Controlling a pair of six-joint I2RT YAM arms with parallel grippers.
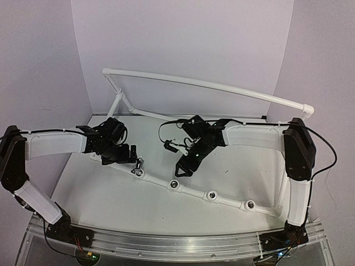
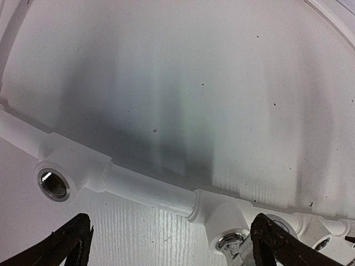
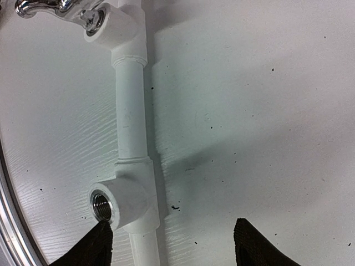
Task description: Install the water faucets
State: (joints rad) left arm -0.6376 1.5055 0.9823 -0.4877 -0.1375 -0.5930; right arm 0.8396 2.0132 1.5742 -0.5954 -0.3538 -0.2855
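Observation:
One silvery water faucet sits in a socket of the white pipe frame. In the left wrist view this faucet shows at the bottom edge, just inside my right-hand finger. My left gripper is open wide above the pipe and holds nothing. My right gripper is open too, hovering over the neighbouring empty threaded socket. The faucet shows at the top left of the right wrist view.
Further empty sockets lie along the pipe to the right, and another to the left of the faucet. A long white pipe arches across the back. A metal rail runs along the near edge.

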